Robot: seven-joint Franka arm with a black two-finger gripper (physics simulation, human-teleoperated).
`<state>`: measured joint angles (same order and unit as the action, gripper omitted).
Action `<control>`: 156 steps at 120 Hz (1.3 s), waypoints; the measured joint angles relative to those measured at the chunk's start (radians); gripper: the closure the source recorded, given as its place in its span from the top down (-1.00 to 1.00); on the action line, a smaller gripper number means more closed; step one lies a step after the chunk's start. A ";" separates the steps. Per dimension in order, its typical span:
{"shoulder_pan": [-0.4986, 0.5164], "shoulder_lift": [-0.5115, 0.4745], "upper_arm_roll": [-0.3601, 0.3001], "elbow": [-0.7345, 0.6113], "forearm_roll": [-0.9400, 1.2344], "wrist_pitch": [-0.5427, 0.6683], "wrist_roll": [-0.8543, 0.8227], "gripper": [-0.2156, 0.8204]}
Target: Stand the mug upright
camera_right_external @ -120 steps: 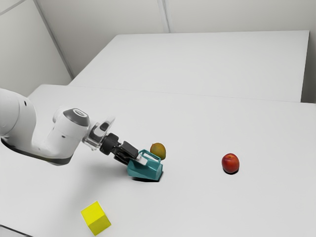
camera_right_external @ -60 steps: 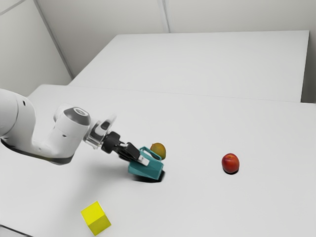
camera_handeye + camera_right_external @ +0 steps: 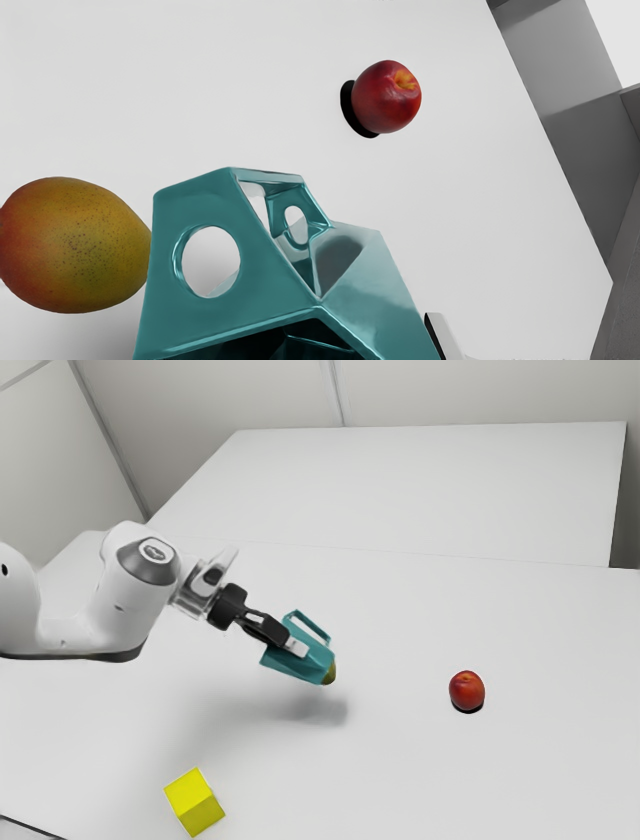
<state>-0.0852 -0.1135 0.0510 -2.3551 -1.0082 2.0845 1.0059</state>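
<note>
Risen off the white table (image 3: 430,780), well in from its edges, the faceted teal mug (image 3: 304,664) hangs tilted, clamped between the jaws of the black gripper (image 3: 296,647).

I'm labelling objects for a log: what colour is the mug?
The mug is teal, seen best in the wrist view.

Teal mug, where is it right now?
In the exterior view, the teal mug is tilted in the tool, raised above the table, left of the red fruit and partly hiding the mango.
</note>
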 joint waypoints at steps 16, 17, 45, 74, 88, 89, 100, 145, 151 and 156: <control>0.003 -0.016 -0.032 0.087 0.222 0.035 -0.051 -0.87; 0.002 -0.017 -0.034 0.091 0.238 0.037 -0.055 -0.87; 0.004 -0.012 -0.043 0.159 0.595 0.080 -0.164 -0.87; 0.014 0.072 -0.042 0.222 0.814 0.093 -0.252 -0.87; 0.020 0.116 -0.042 0.245 0.907 0.095 -0.291 -0.87; 0.021 0.119 -0.042 0.246 0.915 0.095 -0.294 -0.87; 0.024 0.142 -0.041 0.251 0.985 0.097 -0.327 -0.87; 0.011 0.225 -0.039 0.246 1.126 0.141 -0.443 -0.87; 0.012 0.229 -0.038 0.244 1.134 0.149 -0.454 -0.87; 0.013 0.234 -0.038 0.241 1.139 0.157 -0.462 -0.87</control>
<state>-0.0726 0.1206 0.0134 -2.1137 0.1309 2.2416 0.5437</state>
